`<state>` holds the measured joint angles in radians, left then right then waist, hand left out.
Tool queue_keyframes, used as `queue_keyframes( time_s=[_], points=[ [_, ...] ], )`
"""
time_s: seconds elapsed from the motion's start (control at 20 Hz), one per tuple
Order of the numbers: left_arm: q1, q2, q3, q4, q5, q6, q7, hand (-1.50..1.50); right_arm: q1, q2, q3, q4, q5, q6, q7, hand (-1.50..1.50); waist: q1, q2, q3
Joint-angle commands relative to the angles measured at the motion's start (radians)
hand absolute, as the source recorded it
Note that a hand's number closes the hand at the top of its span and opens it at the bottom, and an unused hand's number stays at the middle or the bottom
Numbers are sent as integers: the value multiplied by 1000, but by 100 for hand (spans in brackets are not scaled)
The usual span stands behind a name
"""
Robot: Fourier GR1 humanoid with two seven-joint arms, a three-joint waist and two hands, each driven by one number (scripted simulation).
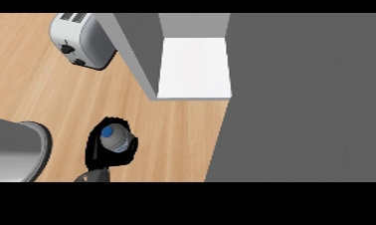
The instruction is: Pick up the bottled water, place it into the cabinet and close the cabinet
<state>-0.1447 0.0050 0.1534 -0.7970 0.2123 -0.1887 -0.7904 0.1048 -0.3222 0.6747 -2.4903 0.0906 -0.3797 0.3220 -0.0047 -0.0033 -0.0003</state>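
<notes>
One black hand curls round the upright bottled water, enclosing it.

A silver toaster is being shown at the upper left of the frame, lying on the wooden counter. Two dark slots are being seen along its top edge, and two dark knobs are being displayed on its left side. The pale wood grain of the counter is being spread across the left and lower middle of the frame. At the lower left edge, a rounded grey object is being cut off by the frame border; what it is cannot be told. The toaster and this grey object are being kept well apart.
</notes>
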Motion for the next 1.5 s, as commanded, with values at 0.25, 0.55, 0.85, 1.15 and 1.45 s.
queue_keyframes(
  time_s=[0.25,0.55,0.85,1.15,1.45],
  points=[
    [132,-5,-191,-346,90,83,201,150,59,-3,84,-67,99,0,-11,-150,3,-2,1],
    [159,-5,-278,-504,165,152,338,150,95,-27,43,-48,52,5,-95,-150,1,0,1],
    [140,-5,-357,-712,129,291,473,150,37,-34,40,-111,74,-10,16,-150,2,-1,0],
    [36,-5,-448,-637,122,426,410,150,115,-84,57,-168,64,-14,-14,-150,-9,0,0],
    [-106,-5,-490,-676,125,550,562,150,127,-82,61,-144,58,-19,-50,-150,-9,1,0]
  ],
)
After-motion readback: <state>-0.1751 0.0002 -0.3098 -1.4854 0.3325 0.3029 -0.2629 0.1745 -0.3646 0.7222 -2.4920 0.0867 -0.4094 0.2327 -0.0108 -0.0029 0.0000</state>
